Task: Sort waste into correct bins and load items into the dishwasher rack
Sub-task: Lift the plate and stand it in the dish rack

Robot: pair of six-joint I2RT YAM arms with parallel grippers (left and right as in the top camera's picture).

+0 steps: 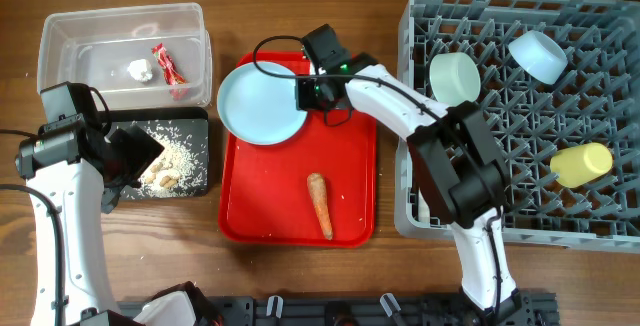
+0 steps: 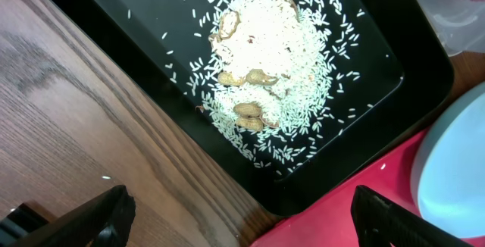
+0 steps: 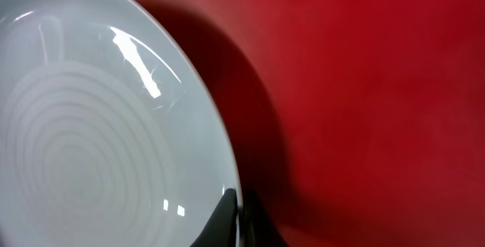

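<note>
— One orange carrot, loose on the red serving tray, towards the near edge.
— And the grippers?
— Left gripper spread wide, empty, over the black tray with its heap of beige rice. Right gripper pinched on the rim of the round white plate, at the red tray's far left corner.
— Farther back?
— Clear tub holding a red wrapper and a white scrap. To the right, grey rack carrying a pale green bowl, a pale blue bowl, a yellow cup.
</note>
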